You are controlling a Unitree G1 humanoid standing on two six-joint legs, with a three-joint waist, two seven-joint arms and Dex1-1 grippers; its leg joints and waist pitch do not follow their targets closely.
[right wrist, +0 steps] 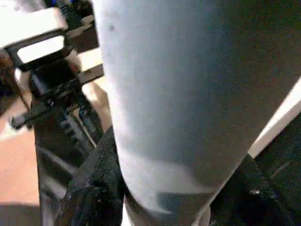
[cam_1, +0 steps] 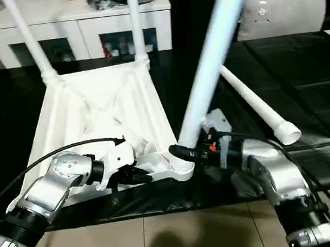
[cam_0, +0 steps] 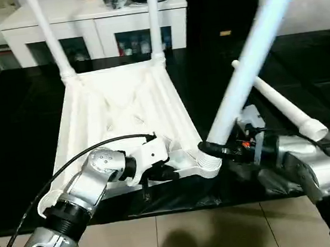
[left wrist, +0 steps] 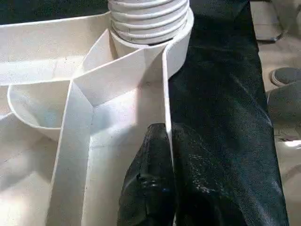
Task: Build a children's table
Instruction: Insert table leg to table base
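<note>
Two tapered white tube legs (cam_0: 51, 38) stand in the far sockets of the upturned white ribbed plastic tabletop (cam_0: 121, 114) on the black mat. The right gripper (cam_0: 216, 149) clamps a third leg (cam_0: 247, 59) low, tilted at the near corner socket (cam_0: 209, 165). A fourth leg (cam_0: 283, 106) lies beside. The left gripper (left wrist: 157, 179) pinches a thin rim wall. Light, stiff, probably slippery; best gripped near the flared end.
</note>
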